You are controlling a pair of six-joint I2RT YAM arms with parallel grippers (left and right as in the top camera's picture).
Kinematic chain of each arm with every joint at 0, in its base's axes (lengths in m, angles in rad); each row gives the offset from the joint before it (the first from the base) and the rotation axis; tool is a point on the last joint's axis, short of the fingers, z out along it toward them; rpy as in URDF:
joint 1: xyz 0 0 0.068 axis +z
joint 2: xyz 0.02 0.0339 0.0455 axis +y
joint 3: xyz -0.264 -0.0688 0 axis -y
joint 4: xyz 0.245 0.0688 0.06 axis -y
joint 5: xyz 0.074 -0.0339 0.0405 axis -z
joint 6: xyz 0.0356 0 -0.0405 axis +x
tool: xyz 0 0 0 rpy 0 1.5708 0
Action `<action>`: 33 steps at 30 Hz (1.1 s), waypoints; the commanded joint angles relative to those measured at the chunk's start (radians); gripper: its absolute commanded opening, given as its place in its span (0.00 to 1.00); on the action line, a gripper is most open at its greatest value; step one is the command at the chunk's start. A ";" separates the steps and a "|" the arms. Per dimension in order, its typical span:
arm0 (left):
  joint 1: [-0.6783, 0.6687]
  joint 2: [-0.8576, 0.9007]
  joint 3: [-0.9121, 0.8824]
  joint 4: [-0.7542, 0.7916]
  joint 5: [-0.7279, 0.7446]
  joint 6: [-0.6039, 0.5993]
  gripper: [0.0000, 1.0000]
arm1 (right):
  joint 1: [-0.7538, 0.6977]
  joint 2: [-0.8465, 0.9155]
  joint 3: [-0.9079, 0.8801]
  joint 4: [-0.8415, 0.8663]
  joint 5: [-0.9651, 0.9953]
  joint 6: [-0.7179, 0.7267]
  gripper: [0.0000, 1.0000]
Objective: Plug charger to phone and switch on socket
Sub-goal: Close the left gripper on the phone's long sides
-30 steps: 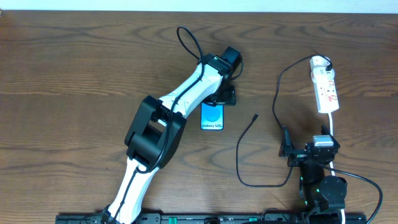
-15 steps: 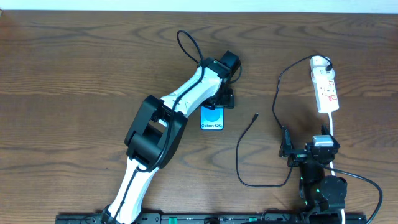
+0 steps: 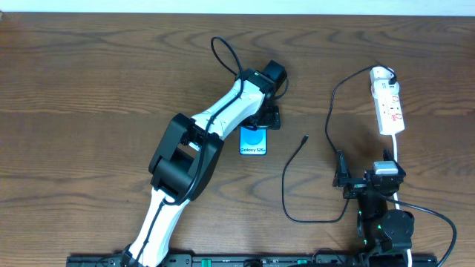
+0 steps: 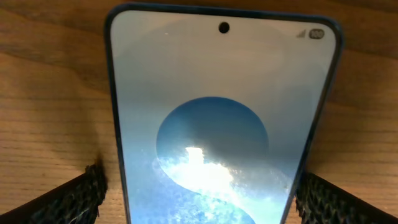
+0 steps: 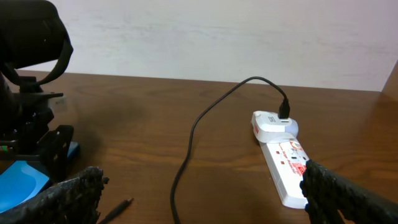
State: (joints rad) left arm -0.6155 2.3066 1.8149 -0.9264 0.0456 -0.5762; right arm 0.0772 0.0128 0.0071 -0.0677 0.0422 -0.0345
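L gripper sits at ctr of the overhead view, over the top end of the phone. Phone lies flat on the wooden table, screen up, just below frame ctr, long axis running up-down. In the L wrist view the phone fills the middle, w/ a ribbed black finger at lower left and the other at lower right. Jaws spread wide and straddle the phone's sides, nothing clamped. Can't tell if the pads touch its edges.

R gripper is at lower right of the overhead view, near the arm base. Jaws wide apart, holding nothing.

Charger: thin black cable, loops from lower ctr-right up to its connector tip, which lies on the table right of the phone, apart from it, not plugged in. Other end arcs up and over to the white adapter, seated in the top end of the socket.

Socket lies at upper right, lengthwise up-down, red markings on its face. Switch position too small to tell. Its white cord runs down toward the R arm.
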 commanded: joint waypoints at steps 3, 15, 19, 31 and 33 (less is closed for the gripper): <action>0.000 0.015 -0.011 0.000 0.025 -0.003 0.98 | 0.005 -0.004 -0.002 -0.003 0.007 -0.008 0.99; -0.006 0.015 -0.011 0.002 0.023 0.032 0.98 | 0.005 -0.004 -0.002 -0.003 0.007 -0.008 0.99; -0.006 0.015 -0.011 0.002 0.021 0.032 0.88 | 0.005 -0.004 -0.002 -0.003 0.007 -0.008 0.99; -0.006 0.015 -0.011 0.001 0.021 0.032 0.82 | 0.005 -0.004 -0.002 -0.003 0.007 -0.008 0.99; -0.006 0.015 -0.011 0.001 0.021 0.032 0.82 | 0.005 -0.004 -0.002 -0.003 0.007 -0.008 0.99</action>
State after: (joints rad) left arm -0.6174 2.3066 1.8149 -0.9226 0.0544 -0.5491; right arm 0.0772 0.0128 0.0071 -0.0677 0.0422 -0.0345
